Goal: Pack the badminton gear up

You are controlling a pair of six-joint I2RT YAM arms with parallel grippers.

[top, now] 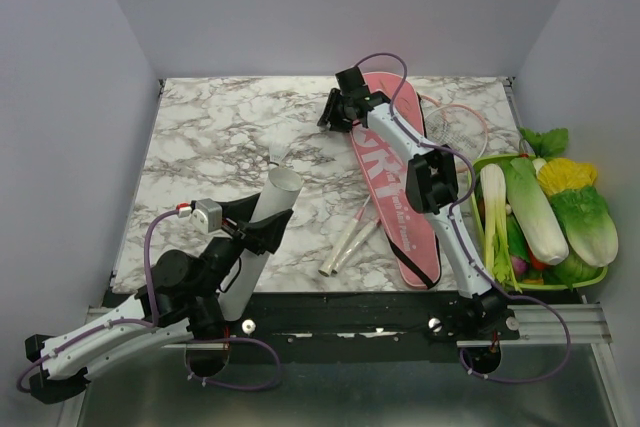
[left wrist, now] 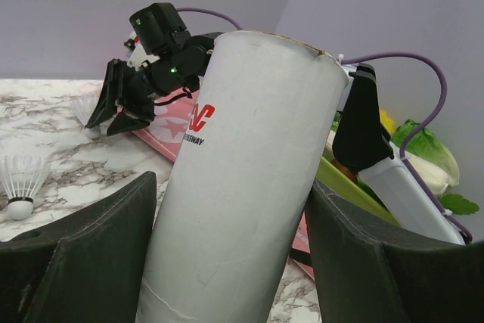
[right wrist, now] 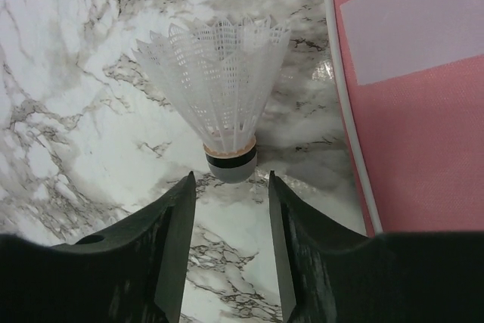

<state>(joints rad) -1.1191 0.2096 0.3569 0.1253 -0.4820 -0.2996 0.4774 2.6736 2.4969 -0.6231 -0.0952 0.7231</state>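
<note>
As the tube (top: 275,187) likely needs its mouth up for loading, left tool (left wrist: 231,194) clamps it tilted, lower left of top view | right tool (right wrist: 231,187) jaws apart around shuttlecock (right wrist: 215,81) cork, not gripping, upper centre on desk (top: 220,127) beside bag (top: 395,232) | rackets (top: 345,242) loose at centre

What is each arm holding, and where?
The left gripper clamps the white tube around its upper half. The right gripper holds nothing: its fingers straddle the cork of a shuttlecock without touching.

Your badminton gear, current state.
Pink SPORT bag (top: 402,232) lies flat; rackets (top: 345,243) poke out at its left edge; white tube (top: 274,199) tilts, open end up; shuttlecock (right wrist: 219,88) lies on its side beside the bag.
</note>
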